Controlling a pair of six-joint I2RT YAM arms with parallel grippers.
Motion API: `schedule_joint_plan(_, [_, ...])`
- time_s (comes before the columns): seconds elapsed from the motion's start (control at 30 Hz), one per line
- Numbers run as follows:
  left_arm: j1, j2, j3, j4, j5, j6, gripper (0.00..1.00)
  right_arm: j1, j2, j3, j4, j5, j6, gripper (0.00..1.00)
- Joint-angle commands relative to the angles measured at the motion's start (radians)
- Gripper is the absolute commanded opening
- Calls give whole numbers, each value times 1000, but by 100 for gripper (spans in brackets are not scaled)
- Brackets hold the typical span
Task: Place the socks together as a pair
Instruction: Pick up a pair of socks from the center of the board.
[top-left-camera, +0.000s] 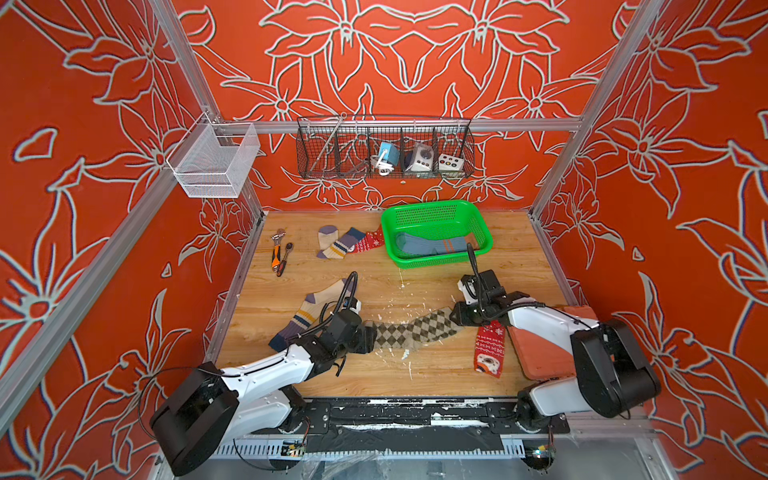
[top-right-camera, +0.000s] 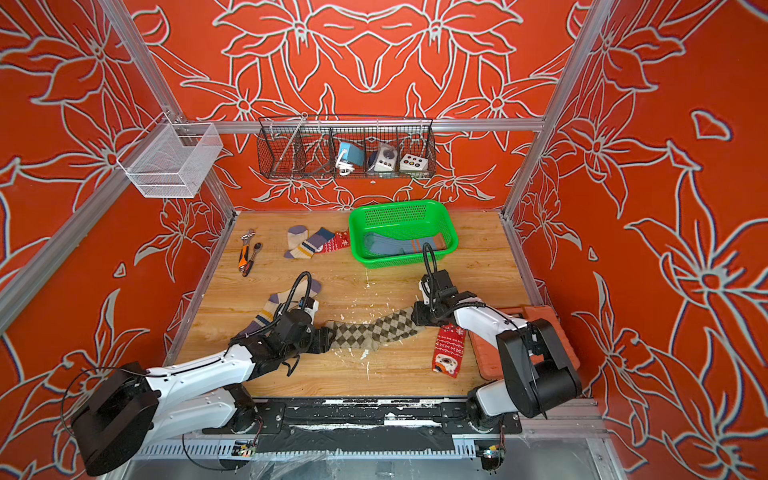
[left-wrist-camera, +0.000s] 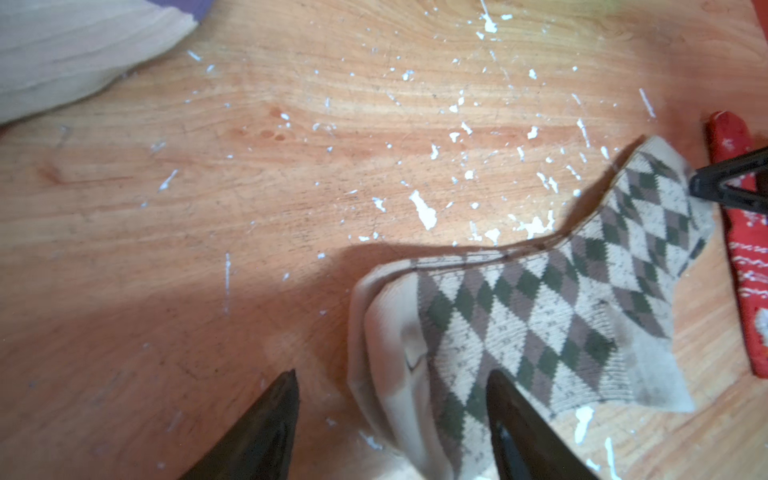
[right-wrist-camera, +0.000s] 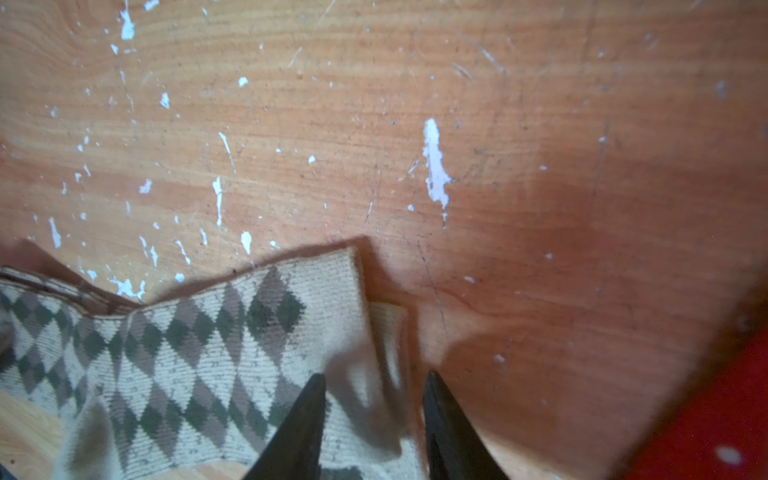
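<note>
Here, two brown-beige argyle knit socks (top-left-camera: 419, 330) stacked on the wooden tabletop (top-left-camera: 374, 291), left gripper (left-wrist-camera: 391, 373) released over one end, right gripper (right-wrist-camera: 376, 375) released over the other.

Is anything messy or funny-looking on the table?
Yes. Little white flecks are scattered over the wooden table around the diamond-pattern socks, like chipped paint or crumbs. Two tools also lie near the far socks, odd for sock sorting.
</note>
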Motion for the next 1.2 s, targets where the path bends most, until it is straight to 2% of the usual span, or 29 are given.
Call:
schedule_joint_plan(0.0, [-3,10,-17,45,-3,-6,70,0,-36,-27,-19,39,6,46])
schedule_joint_plan(0.1, [-3,26,-23,80,24,-6,66,1,-41,-31,-37,35,10,49])
schedule_joint_plan(0.27, [-3,56,-27,113,55,4,55,0,-27,-40,-45,5,17,51])
schedule_joint_plan(0.3, [-3,63,-28,118,61,7,51,0,-23,-41,-40,-3,18,49])
schedule_joint_plan(0.4, [-3,80,-28,132,71,11,39,0,-18,-46,-36,-13,23,32])
schedule_joint_plan(0.67, [-3,104,-26,161,113,13,18,1,7,-78,51,-117,64,18])
schedule_joint_plan(0.8, [-3,91,-27,166,121,6,8,2,0,-79,75,-166,80,2])
schedule_joint_plan(0.87, [-3,83,-16,157,120,5,3,0,-37,-82,79,-188,96,0])
schedule_joint_plan(0.97, [-3,68,7,140,107,7,0,-1,-117,-69,52,-222,113,0])
schedule_joint_plan(1.17, [0,36,85,94,78,23,0,-11,-258,39,-110,-148,78,0])
